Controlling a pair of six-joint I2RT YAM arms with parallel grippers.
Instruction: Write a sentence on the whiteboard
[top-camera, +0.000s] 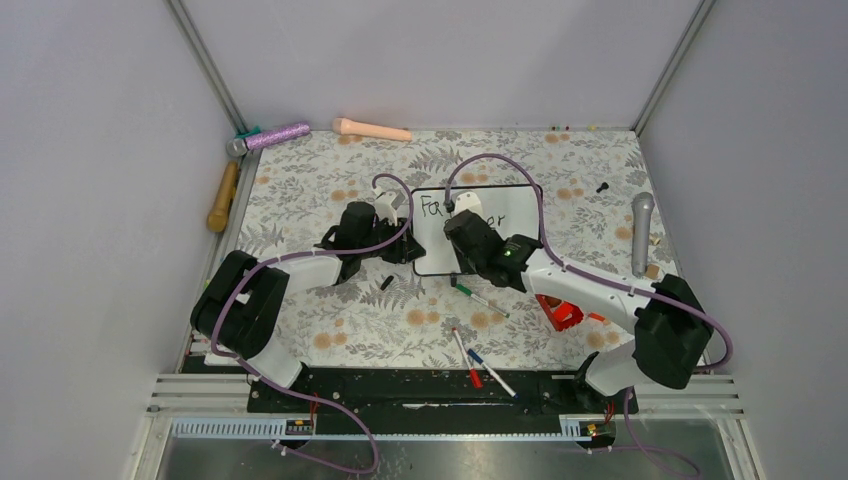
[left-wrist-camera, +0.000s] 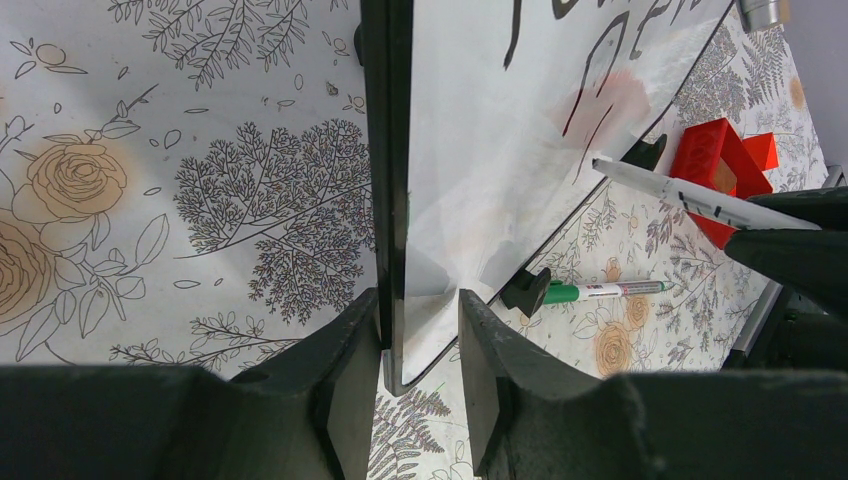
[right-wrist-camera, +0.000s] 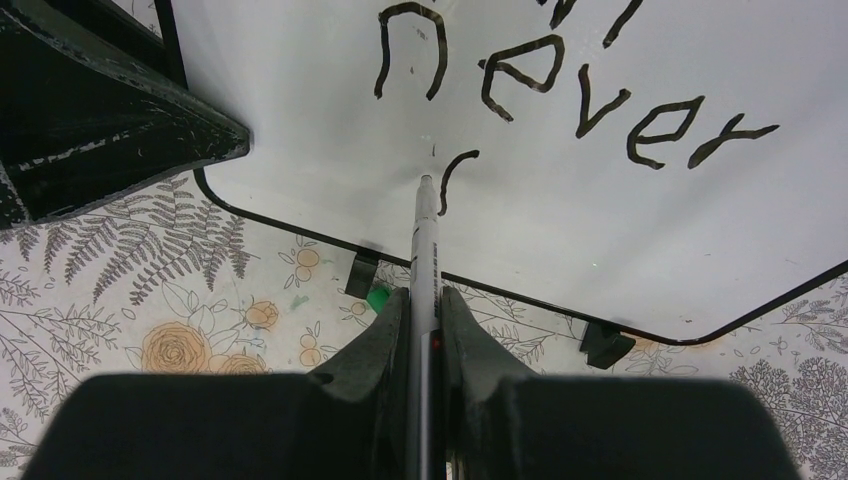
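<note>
Right wrist — right pincer (right-wrist-camera: 425, 300) grasping marker (right-wrist-camera: 427, 230), left pincer (left-wrist-camera: 420, 305) clamping whiteboard (left-wrist-camera: 470, 150) edge.

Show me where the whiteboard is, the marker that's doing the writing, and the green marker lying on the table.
whiteboard (right-wrist-camera: 600, 230): right wrist view, bare white surface near its lower edge.
writing marker (right-wrist-camera: 426, 245): right wrist view, middle of its white barrel.
green marker (left-wrist-camera: 605, 291): left wrist view, its pale barrel.

Whiteboard (top-camera: 520, 212) on table (top-camera: 330, 180); markers (top-camera: 478, 297) before it
</note>
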